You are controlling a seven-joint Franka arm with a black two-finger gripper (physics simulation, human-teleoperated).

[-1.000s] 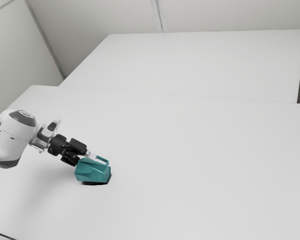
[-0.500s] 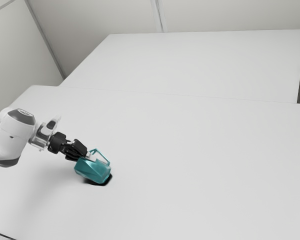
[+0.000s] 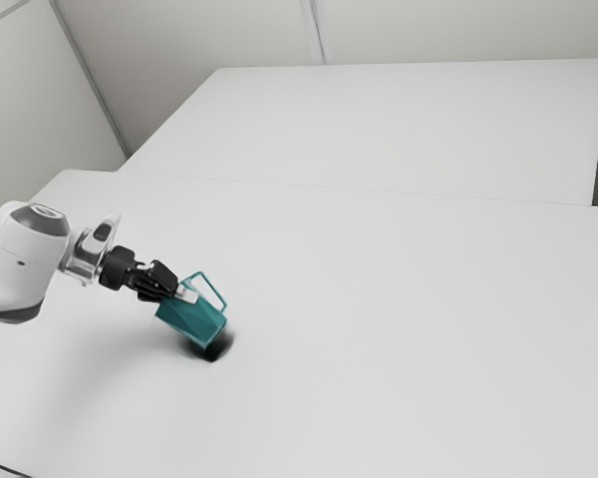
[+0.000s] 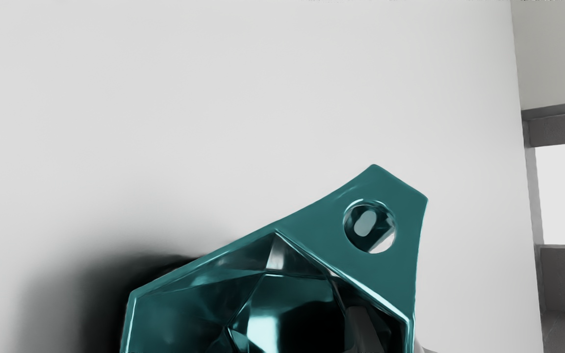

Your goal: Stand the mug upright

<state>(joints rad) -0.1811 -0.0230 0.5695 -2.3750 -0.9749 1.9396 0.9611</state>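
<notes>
Pinching the wall of the mug in the nearly closed gripper. Leaning aslant just over the table, mouth raised, base low. Judging by the tilt, standing only partway upright, and lacking final levelling, settling onto the table and releasing.

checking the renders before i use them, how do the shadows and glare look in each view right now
Exterior view: a dark, soft-edged shadow under the tilted mug, a fainter grey one on the table toward the arm's side; wrist view: the shadow darkens close to the mug, with bright glints inside it and along its rim.
</notes>
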